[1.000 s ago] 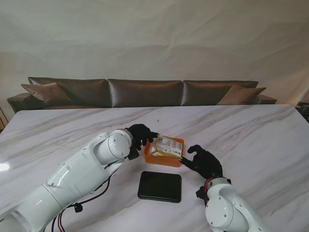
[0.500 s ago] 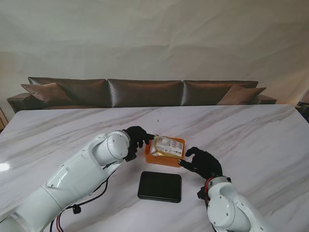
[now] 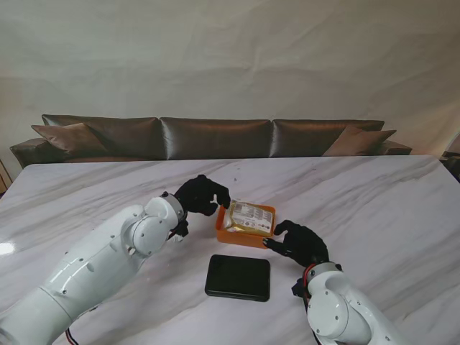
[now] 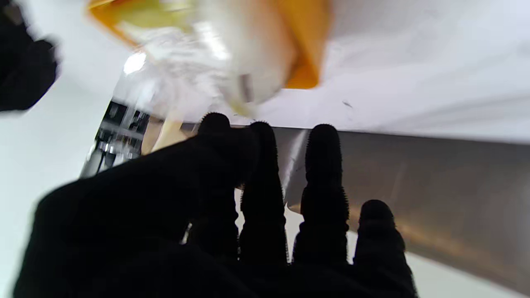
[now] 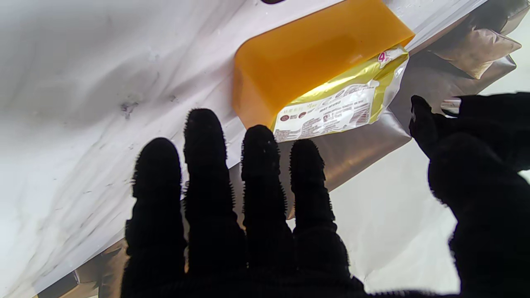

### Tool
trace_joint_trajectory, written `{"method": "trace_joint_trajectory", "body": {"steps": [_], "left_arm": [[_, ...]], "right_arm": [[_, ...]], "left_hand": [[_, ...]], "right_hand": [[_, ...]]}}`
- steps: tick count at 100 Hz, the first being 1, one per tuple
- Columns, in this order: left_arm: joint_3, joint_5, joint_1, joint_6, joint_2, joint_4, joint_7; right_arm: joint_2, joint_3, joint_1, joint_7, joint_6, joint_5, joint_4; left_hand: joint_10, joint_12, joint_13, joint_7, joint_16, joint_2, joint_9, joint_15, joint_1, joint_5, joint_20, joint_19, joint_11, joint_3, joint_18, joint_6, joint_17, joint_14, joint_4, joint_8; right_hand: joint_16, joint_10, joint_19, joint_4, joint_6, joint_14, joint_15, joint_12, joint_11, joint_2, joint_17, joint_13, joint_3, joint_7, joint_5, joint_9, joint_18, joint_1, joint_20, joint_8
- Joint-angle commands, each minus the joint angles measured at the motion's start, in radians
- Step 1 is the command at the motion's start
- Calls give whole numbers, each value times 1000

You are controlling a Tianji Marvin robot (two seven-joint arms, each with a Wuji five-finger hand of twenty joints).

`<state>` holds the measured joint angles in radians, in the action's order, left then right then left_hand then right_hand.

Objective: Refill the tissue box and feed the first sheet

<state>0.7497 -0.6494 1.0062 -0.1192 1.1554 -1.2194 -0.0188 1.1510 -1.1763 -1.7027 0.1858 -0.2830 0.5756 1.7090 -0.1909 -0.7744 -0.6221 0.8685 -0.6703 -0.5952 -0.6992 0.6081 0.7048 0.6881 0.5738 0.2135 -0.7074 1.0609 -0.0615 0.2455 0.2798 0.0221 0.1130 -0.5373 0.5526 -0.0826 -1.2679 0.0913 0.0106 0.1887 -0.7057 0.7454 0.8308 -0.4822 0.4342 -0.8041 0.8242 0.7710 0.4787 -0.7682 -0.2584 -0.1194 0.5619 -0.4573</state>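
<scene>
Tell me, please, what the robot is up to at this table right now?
It is refilling a tissue box. A yellow plastic-wrapped tissue pack sits in the orange plastic box base on the white marble table, sticking up past its rim. The left robot hand is at the pack's left end; whether it grips is unclear. The right robot hand hovers open by the box's right corner. The black rectangular lid lies flat nearer to me, not yet fitted.

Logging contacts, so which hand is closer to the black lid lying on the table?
The right hand: it sits beside the orange tissue box, just past the black lid's right corner. The left hand is farther away.
</scene>
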Motion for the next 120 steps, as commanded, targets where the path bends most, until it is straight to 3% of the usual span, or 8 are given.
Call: {"method": "trace_joint_trajectory", "body": {"steps": [1,4,9,32,45,55,94,120], "left_arm": [[-18,-4,-23,23,-14,23,13],[-26,-18,-29,11,-16,31,19],[-34,-30,-35,-6,-17,42,27],[-65,-63,-50,-83,3,119,162],[-78,-78,-53,-112,7,135,197],[-82,-83,-49,-135,11,148,229],[-150,-46,-84,-216,54,272,326],[-222,7,-126,-239,90,387,335]], "right_arm": [[2,5,0,-9,3,-3,-7],[3,6,0,-8,3,-4,-8],[3,7,1,-7,2,-7,-11],[5,12,6,-5,0,-18,-19],[7,16,8,-3,-2,-24,-23],[7,18,10,-4,-4,-27,-25],[9,28,18,-4,-5,-38,-39],[8,22,13,-7,-5,-42,-35]], "left_hand": [[-66,71,8,36,49,-11,38,-44,39,5,-40,-1316,-55,93,44,66,-53,-49,75,-51],[-78,118,6,42,67,5,40,-63,50,12,-53,-1288,-67,95,53,78,-73,-60,119,-60],[-98,140,7,54,88,-9,27,-91,82,30,-67,-1252,-68,116,64,101,-105,-76,136,-68],[-132,212,-9,68,280,-51,-84,-232,182,148,-106,-1163,-29,182,122,165,-197,-160,116,-71],[-129,275,-53,11,365,-56,-150,-223,225,223,-110,-1163,8,208,176,173,-197,-187,93,15],[-125,320,-66,-30,391,-53,-181,-229,242,249,-113,-1162,40,212,212,174,-195,-204,98,69],[-111,357,-80,-57,405,-38,-220,-248,262,286,-111,-1177,70,209,244,167,-160,-213,113,106],[-70,362,-66,-71,400,-34,-206,-240,241,268,-106,-1191,78,207,234,126,-142,-165,100,118]], "right_hand": [[-9,24,26,4,-30,-19,20,-14,-9,-16,-11,18,-13,-6,15,15,25,-3,-4,-10],[-9,25,27,3,-30,-19,20,-14,-8,-17,-11,18,-14,-6,15,15,25,-3,-3,-12],[-8,25,27,4,-30,-19,19,-13,-6,-17,-11,17,-14,-6,16,13,25,-5,-3,-13],[-8,26,28,4,-27,-21,18,-8,5,-17,-11,14,-15,-4,21,8,29,-7,-3,-18],[-10,25,28,4,-26,-21,21,-6,9,-16,-11,10,-16,-3,23,3,29,-7,-3,-20],[-12,25,29,4,-24,-22,25,-4,13,-15,-11,7,-16,-3,27,-1,29,-7,-2,-22],[-17,26,31,4,-23,-22,32,5,23,-11,-11,0,-19,-1,37,-10,32,-5,-3,-27],[-18,23,32,4,-20,-19,35,8,25,-8,-11,-1,-20,-2,40,-13,32,-6,-4,-29]]}}
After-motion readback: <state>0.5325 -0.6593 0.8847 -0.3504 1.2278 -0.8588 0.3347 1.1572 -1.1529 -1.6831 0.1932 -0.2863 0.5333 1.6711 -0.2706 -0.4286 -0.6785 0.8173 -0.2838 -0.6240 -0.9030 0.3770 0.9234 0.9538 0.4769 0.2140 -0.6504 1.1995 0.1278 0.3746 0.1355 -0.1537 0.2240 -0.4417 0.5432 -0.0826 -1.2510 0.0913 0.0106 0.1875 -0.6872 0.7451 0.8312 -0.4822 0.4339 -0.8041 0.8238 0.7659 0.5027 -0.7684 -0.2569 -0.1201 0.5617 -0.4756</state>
